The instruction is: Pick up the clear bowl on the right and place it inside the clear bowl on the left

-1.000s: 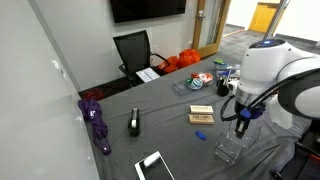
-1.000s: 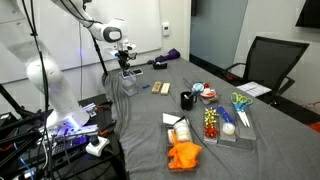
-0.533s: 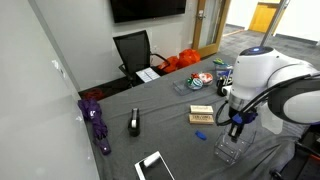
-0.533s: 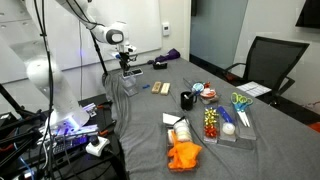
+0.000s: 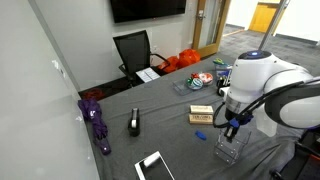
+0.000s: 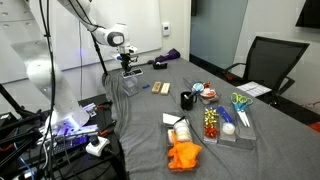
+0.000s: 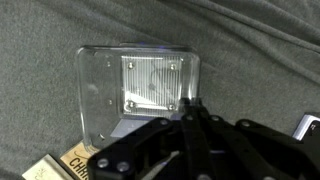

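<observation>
A clear, square-sided plastic bowl (image 5: 228,150) hangs empty over the grey cloth near the table's edge; it also shows in an exterior view (image 6: 128,86) and fills the upper middle of the wrist view (image 7: 135,90). My gripper (image 5: 232,127) holds it by its wall, also seen in an exterior view (image 6: 126,70). In the wrist view the fingertips (image 7: 190,106) are pressed together over the bowl's right wall. A second empty clear bowl shows beneath the held one.
Two small wooden blocks (image 5: 202,115) and a blue item (image 5: 200,135) lie next to the bowl. A black object (image 5: 134,123), purple cloth (image 5: 95,120), a phone (image 5: 155,165), a clear tray of colourful items (image 6: 225,125), orange cloth (image 6: 183,155) and a chair (image 5: 135,50) are around.
My gripper has moved down and sideways, closer over the lower clear bowl. The held bowl has moved with the gripper.
</observation>
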